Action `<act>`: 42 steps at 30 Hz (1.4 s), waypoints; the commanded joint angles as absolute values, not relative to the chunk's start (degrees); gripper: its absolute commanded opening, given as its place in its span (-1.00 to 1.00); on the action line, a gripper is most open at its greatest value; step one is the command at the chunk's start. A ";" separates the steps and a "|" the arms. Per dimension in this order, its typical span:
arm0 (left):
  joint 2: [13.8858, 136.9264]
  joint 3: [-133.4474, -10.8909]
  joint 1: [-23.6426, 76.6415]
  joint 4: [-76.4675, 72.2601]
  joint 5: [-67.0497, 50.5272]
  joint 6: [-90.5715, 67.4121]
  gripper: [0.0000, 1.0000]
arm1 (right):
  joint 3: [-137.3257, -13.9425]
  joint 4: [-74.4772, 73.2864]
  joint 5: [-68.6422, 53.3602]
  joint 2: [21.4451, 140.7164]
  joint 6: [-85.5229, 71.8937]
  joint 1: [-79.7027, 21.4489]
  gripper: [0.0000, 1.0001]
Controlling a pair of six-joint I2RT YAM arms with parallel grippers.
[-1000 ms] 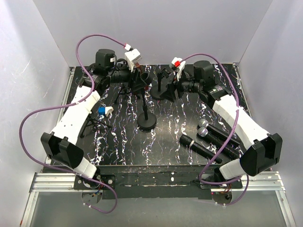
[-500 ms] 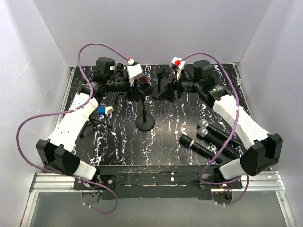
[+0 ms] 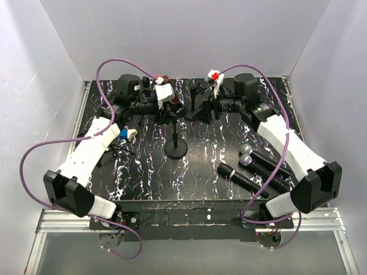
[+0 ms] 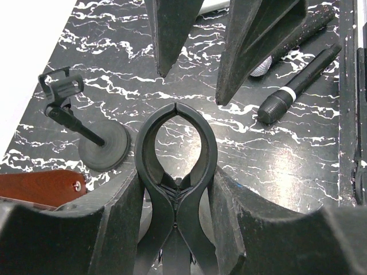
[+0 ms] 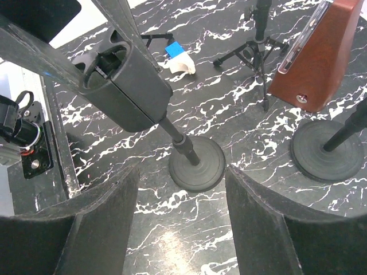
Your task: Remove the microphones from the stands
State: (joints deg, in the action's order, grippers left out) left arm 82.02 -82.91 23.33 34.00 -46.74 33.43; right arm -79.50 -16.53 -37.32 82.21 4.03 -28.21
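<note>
Now three microphones are seen lying flat on the black table with white streaks, at the front right, close beside the right arm and apart from every stand. A round-foot stand is set upright in the middle of the table. Its clip is squeezed between the fingers of the left gripper, and it is touched by them on both sides. A second stand is placed at the back, and the right gripper is held near the top of it with the fingers spread wide, gripping nothing. A three-legged stand is set at the left, and a small blue and white thing is seen beside it.
</note>
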 commanded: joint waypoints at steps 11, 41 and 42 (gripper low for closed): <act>88.24 -72.42 25.66 44.38 -36.22 37.53 -1.00 | -77.43 -14.59 -38.67 80.68 2.82 -28.21 0.35; 85.52 -89.46 25.93 40.87 -31.04 21.36 0.96 | -91.57 -27.68 -15.76 82.70 -10.19 -22.85 0.70; 85.17 -90.43 25.93 40.35 -29.37 20.92 0.96 | -93.24 -29.08 -12.08 82.88 -10.11 -22.76 0.71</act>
